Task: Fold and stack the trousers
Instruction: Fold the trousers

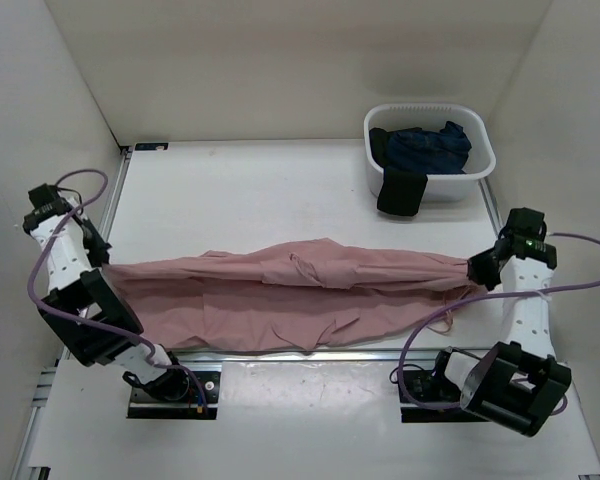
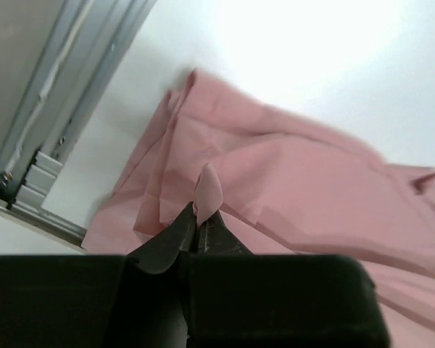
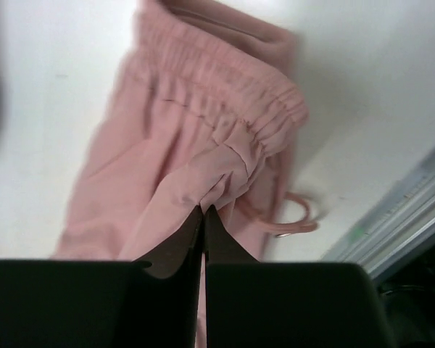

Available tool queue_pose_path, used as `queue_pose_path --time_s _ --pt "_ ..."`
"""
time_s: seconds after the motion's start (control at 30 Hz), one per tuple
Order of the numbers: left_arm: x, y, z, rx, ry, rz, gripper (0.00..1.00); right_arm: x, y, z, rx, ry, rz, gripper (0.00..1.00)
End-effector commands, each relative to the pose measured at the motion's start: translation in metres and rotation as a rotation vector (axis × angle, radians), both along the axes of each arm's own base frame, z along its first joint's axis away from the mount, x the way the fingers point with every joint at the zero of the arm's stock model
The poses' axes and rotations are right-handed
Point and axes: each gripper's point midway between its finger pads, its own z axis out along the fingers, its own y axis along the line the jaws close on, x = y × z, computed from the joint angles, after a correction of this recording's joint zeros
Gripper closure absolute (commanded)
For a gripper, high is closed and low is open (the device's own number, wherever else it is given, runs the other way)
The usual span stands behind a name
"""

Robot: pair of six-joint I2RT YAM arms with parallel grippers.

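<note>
**A:** Trousers [image 1: 290, 295]: where do they lie?

**B:** Across the near half of the table [image 1: 260, 190], stretched from nine o'clock to three o'clock in the top view. They are spread out but wrinkled, and drawn to a point at each end. Their near edge runs close to the table's front at six o'clock.

**A:** What else is on the table?

**B:** A white tub [image 1: 480, 165] at about one o'clock, well apart from the trousers. A blue garment [image 1: 430, 145] sits inside it, and a black cloth [image 1: 400, 192] hangs over its near wall.

**A:** And the left gripper [image 2: 199, 217]?

**B:** It is at the nine o'clock end, clenched on a small peak of pink fabric. The pinch pokes up between the closed jaws.

**A:** The right gripper [image 3: 204, 212]?

**B:** It is at the three o'clock end, clamped on the gathered waistband [image 3: 225, 80]. The cloth bunches toward its tips.

**A:** Anything smaller?

**B:** The drawstring [image 3: 293, 217] loops on the table just beside the waistband, toward five o'clock in the top view.
</note>
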Motion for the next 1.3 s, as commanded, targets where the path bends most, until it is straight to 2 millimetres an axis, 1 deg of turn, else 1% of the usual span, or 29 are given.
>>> queue_pose_path --time_s 0.0,0.03,0.1,0.13,0.17,0.2,0.23,0.27,0.33,0.37,0.4,0.43,0.47,0.57,0.63,0.7,0.77,0.83,0.9,0.93,0.97,1.0,1.03,1.07,1.1,1.13,1.17,1.2,1.27 --pt "0.017 0.039 0.049 0.18 -0.084 0.038 0.86 0.024 -0.034 0.048 -0.157 -0.102 -0.029 1.0" --pt "0.017 0.041 0.066 0.212 -0.11 0.046 0.86 0.02 -0.034 0.06 -0.173 -0.117 -0.035 1.0" --pt "0.007 0.04 0.079 0.229 -0.117 0.062 0.86 0.008 -0.039 0.064 -0.205 -0.107 -0.052 1.0" --pt "0.0 0.041 0.095 0.266 -0.153 0.078 0.86 0.002 -0.039 0.073 -0.229 -0.131 -0.062 1.0" --pt "-0.01 0.036 0.092 0.268 -0.135 0.084 0.86 -0.007 -0.039 0.066 -0.236 -0.108 -0.069 1.0" --pt "-0.019 0.033 0.089 0.277 -0.124 0.091 0.86 -0.014 -0.039 0.067 -0.255 -0.123 -0.079 1.0" --pt "-0.031 0.031 0.093 0.315 -0.125 0.11 0.86 -0.019 -0.038 0.062 -0.257 -0.114 -0.091 1.0" --pt "-0.046 0.022 0.068 0.287 -0.064 0.111 0.86 -0.03 -0.034 0.043 -0.239 -0.064 -0.086 1.0" --pt "-0.065 0.024 0.057 0.312 -0.06 0.156 0.86 -0.04 -0.029 0.029 -0.222 -0.033 -0.093 1.0" --pt "-0.077 0.019 0.033 0.283 -0.018 0.166 0.86 -0.048 -0.027 0.013 -0.21 0.011 -0.102 1.0" --pt "-0.085 0.019 0.024 0.286 -0.005 0.184 0.86 -0.055 -0.029 0.007 -0.213 0.029 -0.116 1.0" --pt "-0.096 0.019 0.004 0.272 0.019 0.21 0.86 -0.062 -0.03 -0.003 -0.199 0.054 -0.147 1.0" --pt "-0.102 0.019 -0.003 0.27 0.023 0.227 0.86 -0.074 -0.029 -0.02 -0.193 0.097 -0.164 1.0" --pt "-0.125 0.018 -0.036 0.232 0.089 0.284 0.86 -0.086 -0.03 -0.044 -0.168 0.136 -0.201 1.0" --pt "-0.133 0.022 -0.046 0.203 0.11 0.318 0.86 -0.085 -0.028 -0.046 -0.152 0.144 -0.204 1.0" --pt "-0.131 0.024 -0.048 0.188 0.113 0.322 0.86 -0.082 -0.036 -0.038 -0.158 0.127 -0.24 1.0" --pt "-0.123 0.039 -0.032 0.216 0.082 0.339 0.86 -0.075 -0.043 -0.023 -0.18 0.104 -0.248 1.0" --pt "-0.121 0.046 -0.02 0.234 0.062 0.351 0.86 -0.071 -0.045 -0.014 -0.185 0.091 -0.249 1.0" --pt "-0.123 0.043 -0.019 0.223 0.075 0.349 0.83 -0.069 -0.048 -0.01 -0.197 0.085 -0.254 1.0" --pt "-0.128 0.036 -0.024 0.2 0.101 0.345 0.77 -0.069 -0.048 -0.01 -0.197 0.085 -0.254 0.94" --pt "-0.132 0.031 -0.028 0.182 0.12 0.343 0.7 -0.076 -0.049 -0.014 -0.207 0.11 -0.273 0.85" --pt "-0.14 0.02 -0.04 0.148 0.157 0.337 0.61 -0.077 -0.048 -0.017 -0.204 0.119 -0.272 0.73" --pt "-0.146 0.013 -0.048 0.124 0.183 0.333 0.43 -0.083 -0.047 -0.021 -0.205 0.145 -0.274 0.39" --pt "-0.154 0.007 -0.054 0.11 0.217 0.334 0.36 -0.083 -0.047 -0.019 -0.208 0.131 -0.284 0.27" --pt "-0.16 -0.001 -0.062 0.09 0.24 0.33 0.31 -0.082 -0.051 -0.012 -0.227 0.124 -0.292 0.21" --pt "-0.163 -0.002 -0.063 0.081 0.249 0.34 0.28 -0.081 -0.056 -0.003 -0.256 0.108 -0.304 0.17" --pt "-0.163 -0.002 -0.063 0.081 0.249 0.34 0.26 -0.078 -0.059 0.005 -0.272 0.095 -0.283 0.17" --pt "-0.155 0.007 -0.048 0.108 0.207 0.343 0.26 -0.075 -0.063 0.012 -0.292 0.09 -0.277 0.16" --pt "-0.138 0.018 -0.027 0.123 0.133 0.336 0.25 -0.048 -0.062 0.033 -0.316 0.006 -0.188 0.18"
